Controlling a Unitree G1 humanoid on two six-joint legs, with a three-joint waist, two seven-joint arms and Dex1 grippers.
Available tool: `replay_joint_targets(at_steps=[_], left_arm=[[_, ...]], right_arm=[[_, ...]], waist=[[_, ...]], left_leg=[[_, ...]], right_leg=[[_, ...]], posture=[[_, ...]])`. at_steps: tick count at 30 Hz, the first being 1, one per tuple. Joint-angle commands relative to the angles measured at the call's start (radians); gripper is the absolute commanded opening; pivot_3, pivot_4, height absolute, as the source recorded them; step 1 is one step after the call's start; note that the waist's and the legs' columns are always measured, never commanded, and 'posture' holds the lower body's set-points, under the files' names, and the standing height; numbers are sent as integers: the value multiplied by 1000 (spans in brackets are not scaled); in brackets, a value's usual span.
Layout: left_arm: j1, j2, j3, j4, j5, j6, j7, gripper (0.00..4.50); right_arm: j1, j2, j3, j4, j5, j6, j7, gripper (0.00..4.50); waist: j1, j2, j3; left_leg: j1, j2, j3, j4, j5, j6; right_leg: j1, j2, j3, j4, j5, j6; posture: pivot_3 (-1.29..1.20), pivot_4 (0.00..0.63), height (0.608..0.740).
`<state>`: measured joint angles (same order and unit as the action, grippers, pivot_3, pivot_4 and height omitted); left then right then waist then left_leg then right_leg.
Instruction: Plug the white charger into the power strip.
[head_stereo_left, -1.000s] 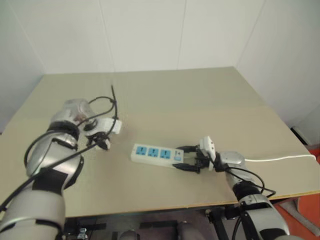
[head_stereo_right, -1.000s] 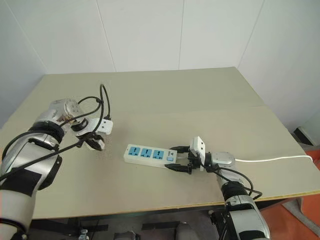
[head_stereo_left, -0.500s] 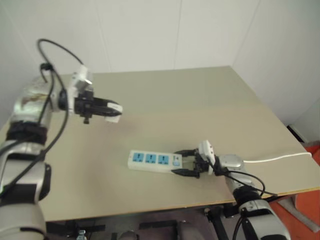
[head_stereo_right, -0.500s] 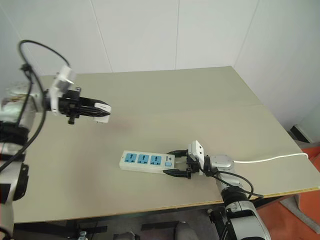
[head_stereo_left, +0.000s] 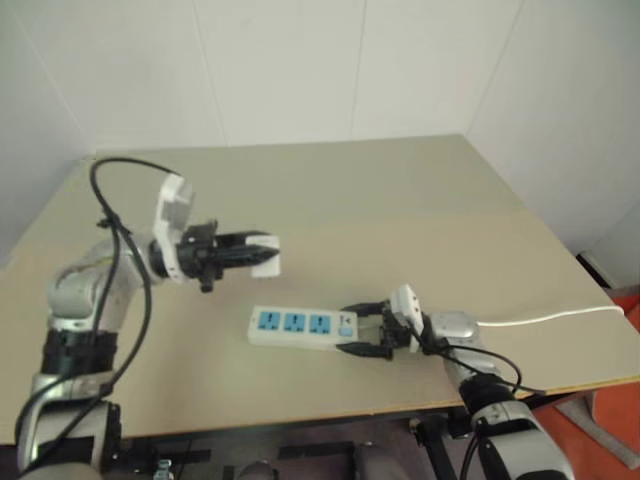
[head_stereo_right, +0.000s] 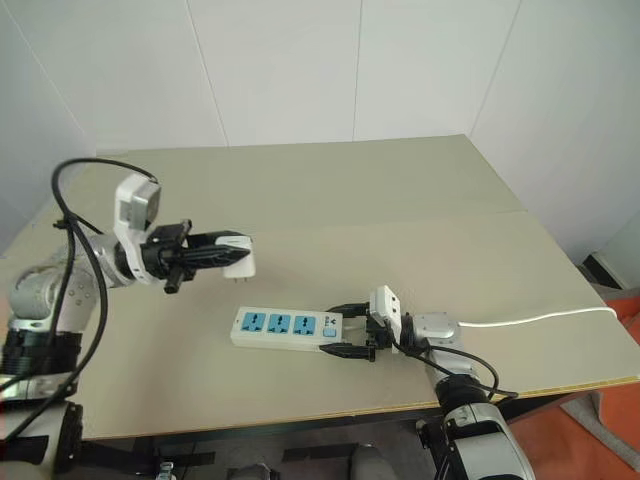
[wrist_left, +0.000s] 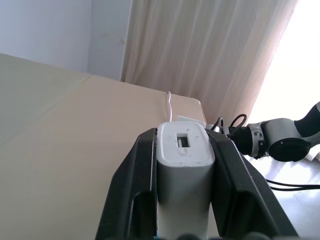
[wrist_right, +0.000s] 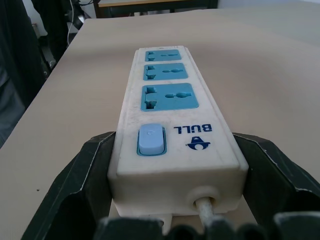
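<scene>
While the left claw (head_stereo_right: 238, 262) hangs above the counter (head_stereo_right: 330, 200) with its two black fingers clamped on the white charger (head_stereo_right: 240, 259), the charger rides upright — prongs pointing down, with the power strip (head_stereo_right: 284, 327) lying just below it and a little nearer the robot. That gap is the whole story here: the charger is up in the air, apart from the strip, and its plug end looks to face down, not sideways, so by my reading the charger has to be lowered before anything goes in.

Over to the right claw (head_stereo_left: 362, 330) — it straddles the cord end of the strip, a finger on each side by the blue button (wrist_right: 150, 139); whether it presses or merely brackets, I cannot tell for sure, though the wrist view shows the fingers hard against both flanks. The strip's long axis runs across the counter, left to right, three blue sockets in a row, its thin white cord (head_stereo_left: 550, 317) trailing off toward the right edge.

The left arm is clearly the one to deliver; the nearest socket to it is the one farthest from the button.

The counter is a plain beige top, bare apart from the strip, set in a corner of white panelled walls (head_stereo_right: 300, 70).
</scene>
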<state>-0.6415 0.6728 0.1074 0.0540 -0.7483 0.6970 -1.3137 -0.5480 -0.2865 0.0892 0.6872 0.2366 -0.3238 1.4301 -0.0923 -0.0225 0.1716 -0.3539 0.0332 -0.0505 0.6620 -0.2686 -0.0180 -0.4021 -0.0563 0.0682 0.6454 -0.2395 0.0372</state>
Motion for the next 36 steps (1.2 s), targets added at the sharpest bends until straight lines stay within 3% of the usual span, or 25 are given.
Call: replay_joint_targets(at_steps=[1, 10, 17, 25, 36], left_arm=[[10, -13, -19, -21, 11, -29, -9, 1031], [63, -150, -53, -14, 24, -135, -27, 1031], [83, -159, -134, 78, 123, -285, -153, 1031], [1, -173, -150, 302, 203, -435, -278, 1031], [-9, -217, -184, 419, 201, -552, -301, 1031]], right_arm=[[-11, 18, 24, 14, -15, -22, 0, 3388], [-11, 40, 35, 21, -16, -35, -18, 3388], [-13, 43, 35, 14, -19, -31, -21, 3388], [-11, 39, 40, -4, -20, -19, -14, 3388], [4, 33, 49, -38, -19, 2, -13, 3388]], waist=[[-3, 0, 0], [-6, 0, -1], [-5, 0, -2], [-4, 0, -2], [-4, 0, -2]], left_leg=[[0, 0, 0, 0, 0, 0], [1, 0, 0, -1, 0, 0], [1, 0, 0, -1, 0, 0], [1, 0, 0, -1, 0, 0], [0, 0, 0, -1, 0, 0]], right_leg=[[0, 0, 0, 0, 0, 0], [0, 1, 1, 0, 0, 0], [0, 0, 1, -1, 0, 0], [0, 1, 1, -1, 0, 0], [0, 0, 1, -2, 0, 0]], posture=[[0, 150, 740], [0, 150, 740], [0, 150, 740], [0, 150, 740], [0, 150, 740]])
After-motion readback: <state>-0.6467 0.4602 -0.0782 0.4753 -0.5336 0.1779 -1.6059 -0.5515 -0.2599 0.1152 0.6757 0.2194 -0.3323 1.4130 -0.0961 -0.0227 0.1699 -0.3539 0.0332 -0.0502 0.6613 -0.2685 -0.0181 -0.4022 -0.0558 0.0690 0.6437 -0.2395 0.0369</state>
